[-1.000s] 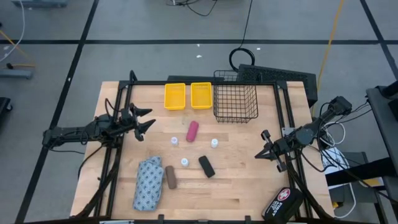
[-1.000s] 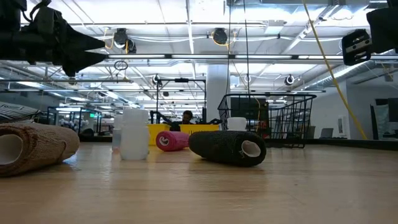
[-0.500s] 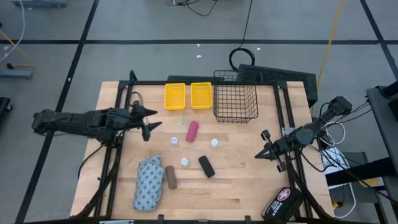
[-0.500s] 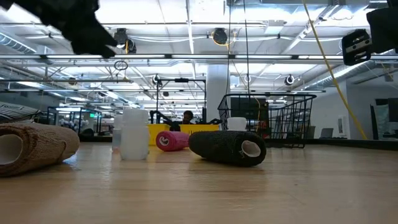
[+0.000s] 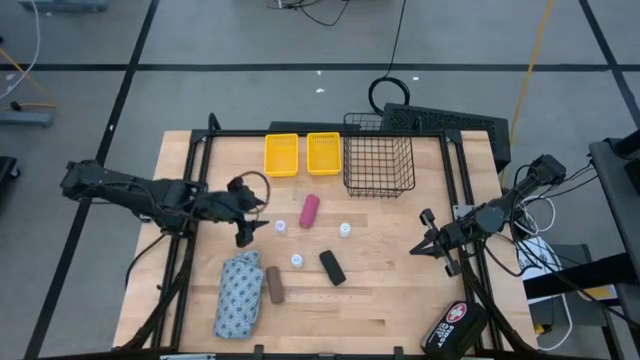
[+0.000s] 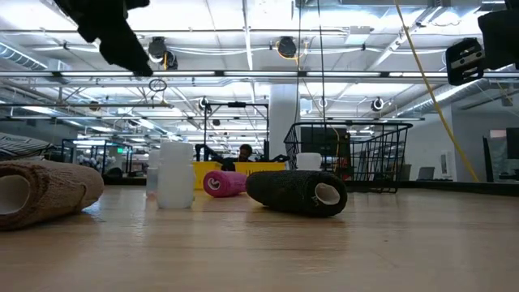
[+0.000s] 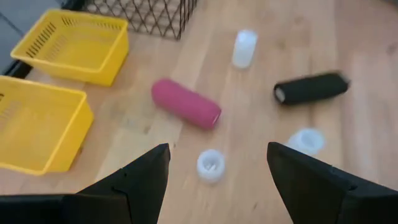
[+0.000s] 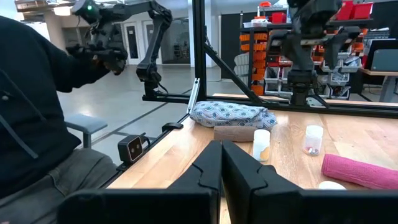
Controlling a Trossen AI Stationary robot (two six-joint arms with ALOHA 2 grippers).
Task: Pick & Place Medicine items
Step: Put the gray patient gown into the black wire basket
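Left gripper (image 5: 247, 221), fingers released, hovering beside small white plastic bottle (image 5: 281, 227); right gripper (image 5: 428, 243) clenched, waiting. No legible writing.

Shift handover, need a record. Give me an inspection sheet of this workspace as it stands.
Surface: wooden table, items loose mid-table.
Job's things: magenta tube; three white bottles; black roll; brown roll; patterned pouch.
Clutter: two yellow baskets, wire basket, black first-aid case.
Grippers: left gripper open above the table near a bottle, holding nothing; right gripper shut, at the right edge.
Cables: coil behind the table.
Surroundings: seated person.
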